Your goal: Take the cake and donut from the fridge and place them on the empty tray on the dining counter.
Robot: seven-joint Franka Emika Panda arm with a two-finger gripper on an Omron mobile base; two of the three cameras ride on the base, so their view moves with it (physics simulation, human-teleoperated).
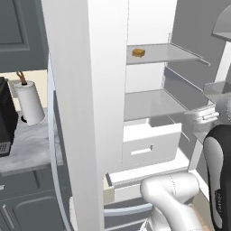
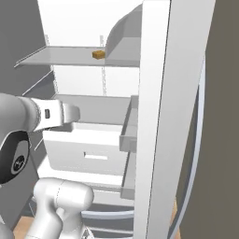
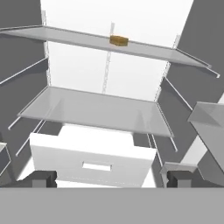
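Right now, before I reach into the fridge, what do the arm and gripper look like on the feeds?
The arm has glossy white rounded link shells. A black joint section sits between them, with a small round mark on it in the right base view. The white hand carries a small dark marking. The gripper ends in two small dark grey blocky fingertips. No cables are visible.

two base cameras flank the arm, looking forward into the open white fridge (image 1: 149, 103); the hand camera faces its white interior close up, sharing both glass shelves (image 3: 96, 109).
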